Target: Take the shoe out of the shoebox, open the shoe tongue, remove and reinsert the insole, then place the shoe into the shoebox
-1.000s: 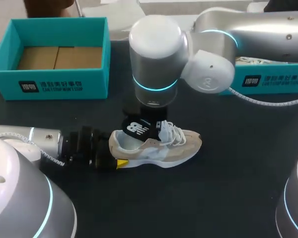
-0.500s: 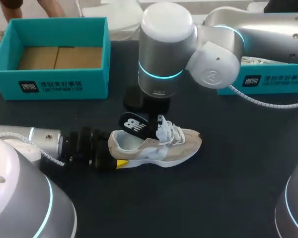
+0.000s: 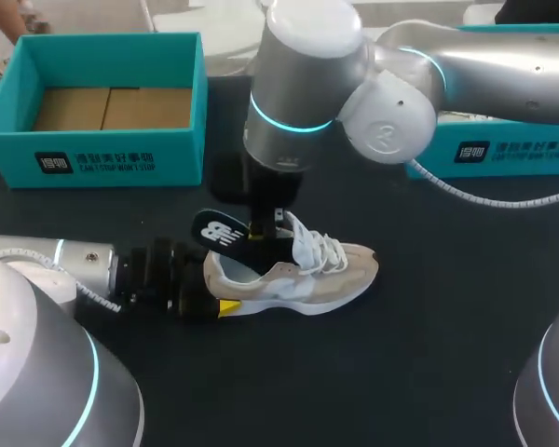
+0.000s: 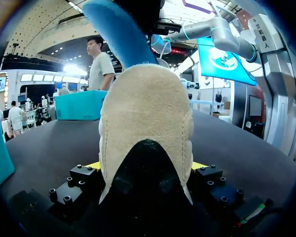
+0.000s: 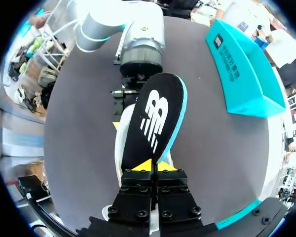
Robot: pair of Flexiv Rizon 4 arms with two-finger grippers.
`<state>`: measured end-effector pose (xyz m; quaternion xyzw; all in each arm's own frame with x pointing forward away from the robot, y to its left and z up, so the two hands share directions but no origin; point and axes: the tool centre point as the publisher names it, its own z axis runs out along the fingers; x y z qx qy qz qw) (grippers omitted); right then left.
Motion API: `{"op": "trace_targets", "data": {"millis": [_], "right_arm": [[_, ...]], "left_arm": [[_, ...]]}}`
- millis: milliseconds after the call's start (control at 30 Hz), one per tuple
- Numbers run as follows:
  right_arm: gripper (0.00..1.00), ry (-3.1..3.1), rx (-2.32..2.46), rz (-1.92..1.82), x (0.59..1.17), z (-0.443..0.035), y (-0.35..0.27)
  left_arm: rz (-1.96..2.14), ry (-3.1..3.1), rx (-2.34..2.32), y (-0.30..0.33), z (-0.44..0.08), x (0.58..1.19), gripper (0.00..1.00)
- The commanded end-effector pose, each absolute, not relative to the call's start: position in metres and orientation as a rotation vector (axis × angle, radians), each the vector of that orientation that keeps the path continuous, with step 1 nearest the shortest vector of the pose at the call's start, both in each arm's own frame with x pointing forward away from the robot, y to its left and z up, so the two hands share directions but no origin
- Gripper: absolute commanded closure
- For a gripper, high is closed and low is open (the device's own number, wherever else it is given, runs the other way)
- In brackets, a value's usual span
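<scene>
A beige and white shoe (image 3: 303,275) lies on its sole on the dark table, toe to the right. My left gripper (image 3: 214,304) holds its heel (image 4: 145,113), with a yellow tip against each side. My right gripper (image 3: 264,229) hangs over the shoe's opening, shut on the edge of the black insole (image 3: 220,230) with a white logo, partway along. The insole's logo end slants up and out over the heel from between the right gripper's (image 5: 152,167) yellow tips. Its blue underside (image 4: 116,34) rises behind the heel collar. The open teal shoebox (image 3: 98,154) stands at the back left.
A second teal box (image 3: 503,149) stands at the back right, partly behind my right arm. A white cable (image 3: 484,193) trails from that arm over the table. Bare dark tabletop lies in front of the shoe and to its right.
My right arm has risen and shifted left, drawing the insole up out of the shoe and toward the heel. The left arm and the shoe have stayed put.
</scene>
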<state>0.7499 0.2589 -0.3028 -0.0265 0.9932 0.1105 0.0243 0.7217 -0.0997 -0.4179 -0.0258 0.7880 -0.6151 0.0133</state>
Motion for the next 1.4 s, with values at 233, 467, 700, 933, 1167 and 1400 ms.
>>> {"op": "trace_targets", "data": {"millis": [233,467,700,933,1167,1400], "right_arm": [[1.00,3.123,-0.155,0.435,0.754,-0.306,0.278],[0.00,3.166,-0.097,0.517,0.749,-0.303,0.277],[0.00,3.315,-0.045,0.793,0.746,-0.298,0.279],[0.00,3.397,0.005,0.841,0.745,-0.299,0.276],[0.00,3.397,0.005,0.841,0.745,-0.299,0.276],[0.00,3.443,0.187,0.937,0.743,-0.296,0.278]], "left_arm": [[-1.914,2.452,-0.082,-0.100,-0.418,0.720,1.00],[-1.914,2.452,-0.082,-0.100,-0.418,0.720,1.00],[-1.914,2.452,-0.082,-0.100,-0.418,0.720,1.00],[-1.914,2.452,-0.082,-0.100,-0.418,0.720,1.00],[-1.914,2.452,-0.082,-0.100,-0.418,0.720,1.00],[-1.914,2.452,-0.082,-0.100,-0.418,0.720,1.00]]}}
